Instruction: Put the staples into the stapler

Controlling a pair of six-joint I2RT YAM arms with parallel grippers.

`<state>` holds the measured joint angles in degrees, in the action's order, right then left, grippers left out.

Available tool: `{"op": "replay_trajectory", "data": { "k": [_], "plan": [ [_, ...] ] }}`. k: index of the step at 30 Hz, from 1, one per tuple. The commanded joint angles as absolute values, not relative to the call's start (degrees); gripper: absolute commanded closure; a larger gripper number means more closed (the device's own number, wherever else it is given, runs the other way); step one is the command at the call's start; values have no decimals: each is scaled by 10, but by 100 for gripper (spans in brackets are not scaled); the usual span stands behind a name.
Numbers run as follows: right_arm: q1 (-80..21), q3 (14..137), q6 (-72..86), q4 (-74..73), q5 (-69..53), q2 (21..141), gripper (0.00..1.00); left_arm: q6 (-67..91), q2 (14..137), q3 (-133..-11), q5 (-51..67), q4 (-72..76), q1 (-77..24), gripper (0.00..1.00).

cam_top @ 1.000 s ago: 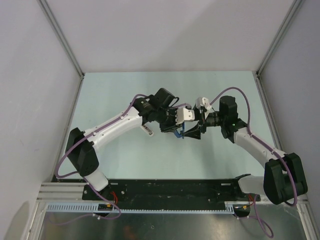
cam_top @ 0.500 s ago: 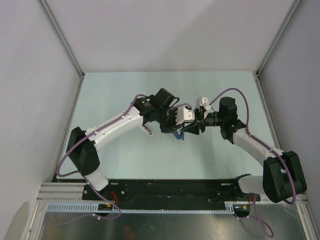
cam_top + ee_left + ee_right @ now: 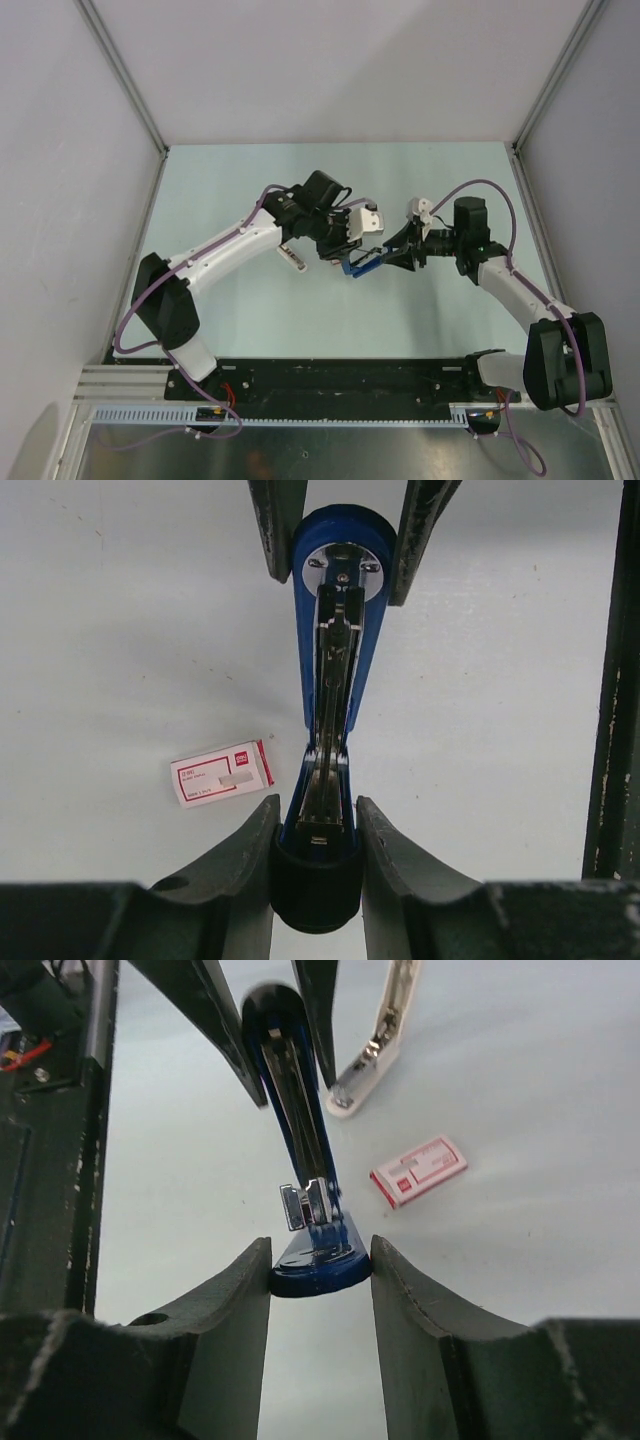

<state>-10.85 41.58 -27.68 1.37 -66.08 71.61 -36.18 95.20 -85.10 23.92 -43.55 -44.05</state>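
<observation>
the stapler (image 3: 335, 680) hung above the table with its magazine rail exposed. the left gripper (image 3: 318, 825) was clenched on its black end and the right gripper (image 3: 320, 1260) clamped its blue end. the staples box (image 3: 221, 773) lay at its eight o'clock, seemingly unopened. loading looked barely begun.

Pale mint-grey table (image 3: 250, 320), matt, boxed in on three sides by plain white walls (image 3: 330, 70), with aluminium posts (image 3: 120, 75) running up the two far corners. One white stapler (image 3: 375, 1050) lies on the table, set at a slant in the right wrist view, its metal channel showing along its length and its far end cut off at the top edge. Along the near edge a black mounting plate (image 3: 350, 377), then a silver slotted rail (image 3: 330, 415) in front of it
</observation>
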Motion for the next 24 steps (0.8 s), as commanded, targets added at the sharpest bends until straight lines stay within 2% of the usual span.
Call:
{"op": "replay_trajectory", "data": {
  "k": [1,24],
  "plan": [
    [-97,413,-362,-103,-582,709,100,-351,914,-868,262,-408,-423,100],
    [-119,414,-529,-200,-428,772,100,-332,834,-832,366,-361,-373,100]
  ]
}}
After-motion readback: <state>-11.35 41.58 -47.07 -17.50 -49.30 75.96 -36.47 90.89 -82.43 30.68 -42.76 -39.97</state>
